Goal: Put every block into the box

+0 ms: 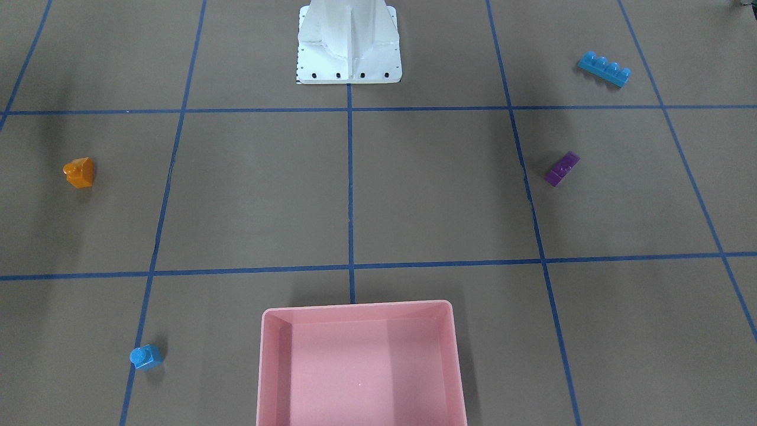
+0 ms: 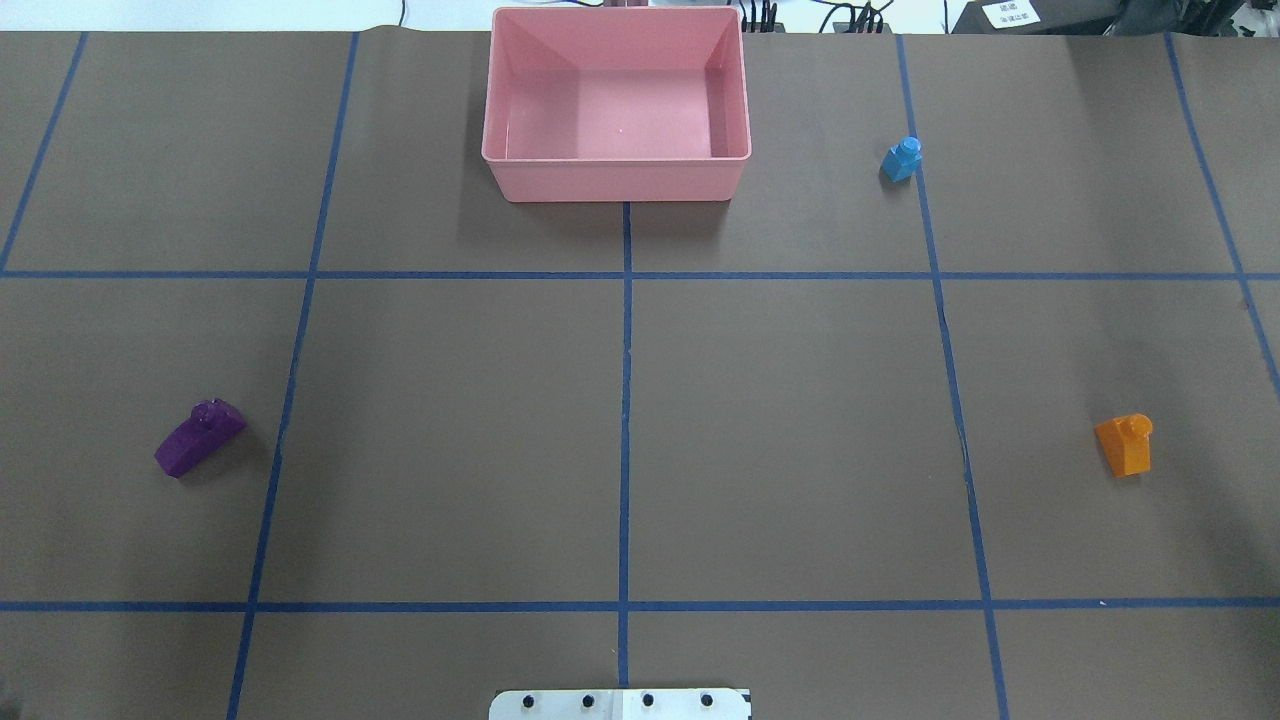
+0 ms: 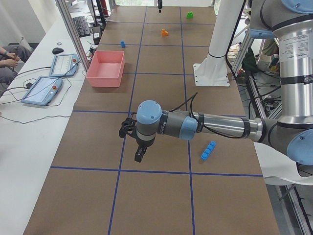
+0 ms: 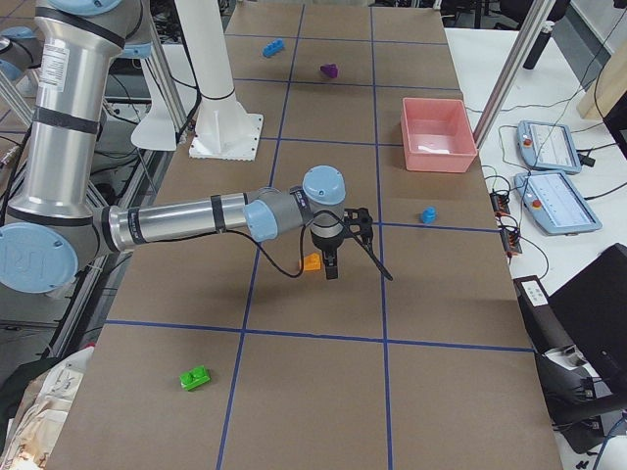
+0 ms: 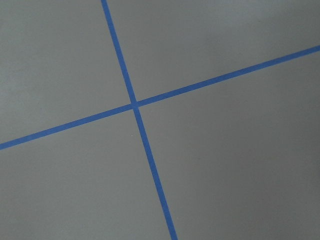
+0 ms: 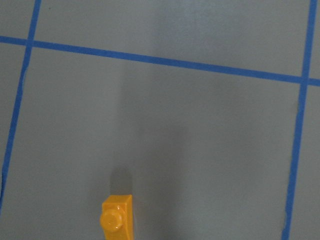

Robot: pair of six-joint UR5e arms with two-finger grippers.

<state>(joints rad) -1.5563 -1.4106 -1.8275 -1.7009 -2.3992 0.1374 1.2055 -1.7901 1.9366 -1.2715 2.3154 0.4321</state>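
The empty pink box [image 2: 617, 182] stands at the table's far middle. The orange brick [image 2: 1125, 445] lies on the right, the blue one-stud brick [image 2: 902, 159] right of the box, the purple brick [image 2: 199, 437] on the left. The long blue brick [image 1: 604, 68] lies near the robot's base, the green brick [image 4: 195, 377] at the far right end. My right gripper [image 4: 331, 264] hangs well above and beside the orange brick [image 6: 117, 219]. My left gripper [image 3: 139, 154] hovers over bare table, left of the long blue brick [image 3: 208, 150]. I cannot tell whether either is open or shut.
Blue tape lines [image 5: 134, 105] divide the brown table into squares. The white robot base [image 1: 349, 44] stands at the near middle edge. Tablets and cables [image 3: 41, 90] lie on the white bench beyond the box.
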